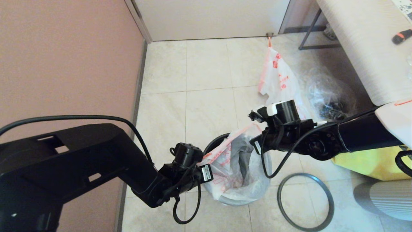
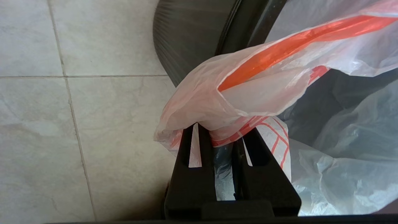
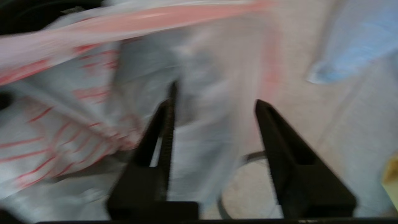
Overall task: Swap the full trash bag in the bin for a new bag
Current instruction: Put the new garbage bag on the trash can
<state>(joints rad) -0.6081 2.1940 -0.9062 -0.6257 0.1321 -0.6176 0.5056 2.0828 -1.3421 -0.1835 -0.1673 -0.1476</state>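
Note:
The black bin stands on the floor tiles with the new bag spread in its mouth, red line print and orange hem showing. My left gripper is at the bin's left side, shut on a bunched fold of the new bag's hem. My right gripper hovers open over the bin's right side, with bag film in front of its fingers and nothing gripped. The full trash bag stands behind the bin, its orange drawstring tip up. The dark-grey hoop lies flat on the floor to the bin's right.
A clear plastic bag lies right of the full bag, under a white-covered table. A yellow tote and a grey ribbed object sit at the right. A pink wall runs along the left.

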